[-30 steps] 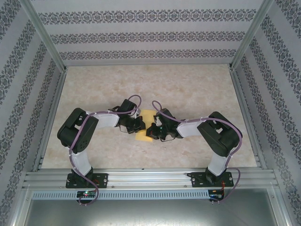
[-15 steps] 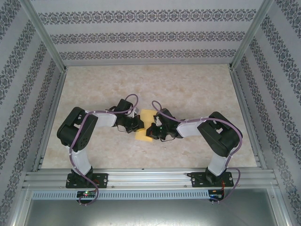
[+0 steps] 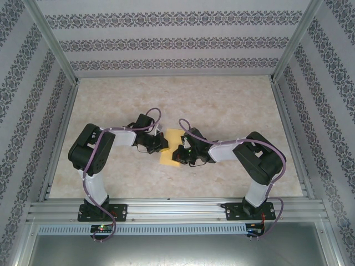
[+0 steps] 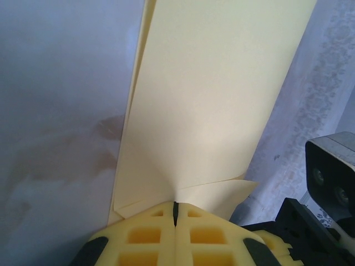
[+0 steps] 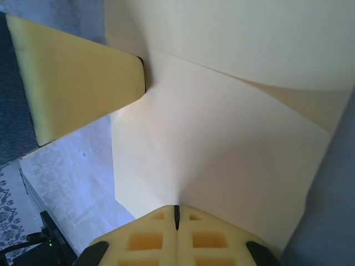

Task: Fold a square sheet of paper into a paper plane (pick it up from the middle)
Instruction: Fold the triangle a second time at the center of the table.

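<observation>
left pincer (image 4: 175,209): fully closed, pressing down near one edge of the square sheet of paper (image 3: 170,151)
right pincer (image 5: 176,211): closed too, pressing down on top of the paper
where: held down by both pincers, on mid-table (image 3: 222,105)
done: looks doubled over with a crease
left: nose and wing folds, no dart shape yet

Robot lab cell: alu-extrusion frame (image 3: 172,208), wallpaper-print panel walls (image 3: 172,41), marble-look tabletop (image 3: 222,105), left arm (image 3: 91,160) + right arm (image 3: 260,160) bolted to rail.
</observation>
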Action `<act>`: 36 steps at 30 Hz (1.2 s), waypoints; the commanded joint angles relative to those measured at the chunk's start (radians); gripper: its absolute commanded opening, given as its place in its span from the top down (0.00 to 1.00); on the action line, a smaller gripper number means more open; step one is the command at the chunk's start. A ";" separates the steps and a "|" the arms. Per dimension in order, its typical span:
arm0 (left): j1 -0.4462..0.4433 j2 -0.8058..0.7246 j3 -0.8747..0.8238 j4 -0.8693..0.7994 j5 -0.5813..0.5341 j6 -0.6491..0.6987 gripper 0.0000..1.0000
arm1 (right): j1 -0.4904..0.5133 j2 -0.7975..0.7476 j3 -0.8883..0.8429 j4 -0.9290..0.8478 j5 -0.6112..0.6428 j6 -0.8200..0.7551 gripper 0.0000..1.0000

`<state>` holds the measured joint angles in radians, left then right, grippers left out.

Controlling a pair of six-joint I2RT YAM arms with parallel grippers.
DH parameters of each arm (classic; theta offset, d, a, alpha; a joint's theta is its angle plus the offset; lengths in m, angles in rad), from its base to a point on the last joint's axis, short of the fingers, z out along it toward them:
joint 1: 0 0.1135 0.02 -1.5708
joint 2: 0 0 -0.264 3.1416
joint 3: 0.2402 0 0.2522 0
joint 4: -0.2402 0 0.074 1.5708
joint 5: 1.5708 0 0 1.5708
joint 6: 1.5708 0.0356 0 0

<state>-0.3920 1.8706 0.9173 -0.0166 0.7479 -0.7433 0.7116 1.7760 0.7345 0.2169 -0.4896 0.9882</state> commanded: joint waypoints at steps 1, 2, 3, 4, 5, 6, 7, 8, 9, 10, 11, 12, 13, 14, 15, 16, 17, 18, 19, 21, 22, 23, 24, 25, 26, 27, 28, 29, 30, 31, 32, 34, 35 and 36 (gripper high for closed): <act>0.031 0.018 0.011 -0.027 -0.034 0.030 0.97 | 0.021 0.042 -0.055 -0.174 0.047 -0.023 1.00; 0.031 0.019 0.012 -0.026 -0.031 0.029 0.98 | 0.021 0.041 -0.054 -0.173 0.045 -0.023 1.00; 0.031 0.019 0.009 -0.023 -0.027 0.026 0.98 | 0.021 0.037 -0.052 -0.168 0.042 -0.025 1.00; 0.031 0.015 0.004 -0.019 -0.024 0.023 0.98 | 0.020 0.028 -0.052 -0.158 0.038 -0.026 1.00; 0.031 0.015 0.000 -0.013 -0.022 0.021 0.97 | 0.021 0.017 -0.051 -0.154 0.037 -0.025 1.00; 0.030 0.015 -0.004 -0.006 -0.015 0.016 0.97 | 0.019 0.001 -0.047 -0.153 0.037 -0.029 1.00; 0.029 0.017 -0.007 -0.001 -0.004 0.013 0.97 | 0.019 -0.016 -0.040 -0.152 0.035 -0.030 1.00; 0.029 0.016 -0.008 0.001 0.004 0.012 0.97 | 0.019 -0.029 -0.033 -0.149 0.033 -0.032 1.00; 0.028 0.019 -0.008 0.003 0.009 0.010 0.97 | 0.019 -0.045 -0.020 -0.149 0.030 -0.035 1.00; 0.027 0.019 -0.008 0.003 0.013 0.013 0.97 | 0.019 -0.059 -0.005 -0.155 0.029 -0.036 1.00; 0.025 0.017 -0.005 0.002 0.017 0.013 0.97 | 0.020 -0.070 0.010 -0.158 0.026 -0.040 1.00; 0.024 0.016 -0.003 0.000 0.016 0.014 0.97 | 0.018 -0.079 0.024 -0.163 0.023 -0.044 1.00; 0.023 0.013 -0.003 -0.002 0.017 0.015 0.97 | 0.018 -0.087 0.040 -0.168 0.017 -0.046 1.00; 0.023 0.010 -0.002 -0.001 0.015 0.014 0.97 | 0.017 -0.094 0.053 -0.171 0.013 -0.048 1.00; 0.021 0.009 -0.004 -0.002 0.015 0.013 0.97 | 0.017 -0.105 0.064 -0.175 0.012 -0.051 1.00; 0.021 0.007 -0.002 -0.002 0.016 0.013 0.97 | 0.018 -0.117 0.074 -0.179 0.018 -0.053 0.99; 0.020 0.007 -0.003 -0.002 0.016 0.012 0.97 | 0.018 -0.130 0.080 -0.183 0.026 -0.054 0.99; 0.020 0.007 -0.005 -0.002 0.016 0.012 0.97 | 0.017 -0.137 0.086 -0.183 0.031 -0.056 0.98; 0.019 0.006 -0.005 -0.002 0.015 0.011 0.97 | 0.018 -0.143 0.091 -0.185 0.037 -0.058 0.97; 0.018 0.007 -0.002 -0.005 0.017 0.011 0.97 | 0.018 -0.137 0.103 -0.181 0.039 -0.057 0.96; 0.017 0.008 0.000 -0.006 0.016 0.012 0.97 | 0.018 -0.128 0.109 -0.177 0.039 -0.056 0.96; 0.018 0.008 0.000 -0.007 0.015 0.011 0.97 | 0.018 -0.113 0.109 -0.168 0.035 -0.052 0.95; 0.017 0.008 0.002 -0.008 0.016 0.012 0.97 | 0.017 -0.099 0.107 -0.154 0.028 -0.047 0.95; 0.016 0.008 0.002 -0.009 0.016 0.013 0.97 | 0.018 -0.082 0.105 -0.134 0.020 -0.037 0.95; 0.016 0.006 0.003 -0.010 0.014 0.013 0.97 | 0.018 -0.070 0.102 -0.117 0.015 -0.028 0.95; 0.016 0.007 0.002 -0.013 0.012 0.013 0.97 | 0.018 -0.058 0.100 -0.101 0.008 -0.023 0.95; 0.016 0.006 0.000 -0.015 0.011 0.013 0.97 | 0.017 -0.050 0.099 -0.094 0.005 -0.020 0.95; 0.016 0.006 -0.001 -0.014 0.009 0.013 0.97 | 0.016 -0.045 0.100 -0.091 0.005 -0.021 0.95; 0.016 0.007 -0.002 -0.014 0.009 0.013 0.97 | 0.016 -0.043 0.101 -0.093 0.005 -0.023 0.95; 0.016 0.005 -0.004 -0.014 0.008 0.012 0.97 | 0.014 -0.043 0.098 -0.097 0.007 -0.024 0.95; 0.015 0.004 -0.007 -0.013 0.005 0.011 0.97 | 0.012 -0.045 0.096 -0.100 0.009 -0.025 0.95; 0.016 0.003 -0.008 -0.015 0.002 0.012 0.97 | 0.009 -0.057 0.088 -0.102 0.015 -0.026 0.95; 0.015 0.000 -0.010 -0.013 0.000 0.011 0.97 | 0.006 -0.062 0.086 -0.101 0.020 -0.028 0.95; 0.015 0.000 -0.012 -0.011 -0.001 0.010 0.97 | 0.004 -0.064 0.084 -0.101 0.019 -0.028 0.95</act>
<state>-0.3779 1.8709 0.9161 -0.0162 0.7559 -0.7403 0.7219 1.7287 0.8288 0.1040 -0.4789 0.9627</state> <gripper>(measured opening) 0.057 0.059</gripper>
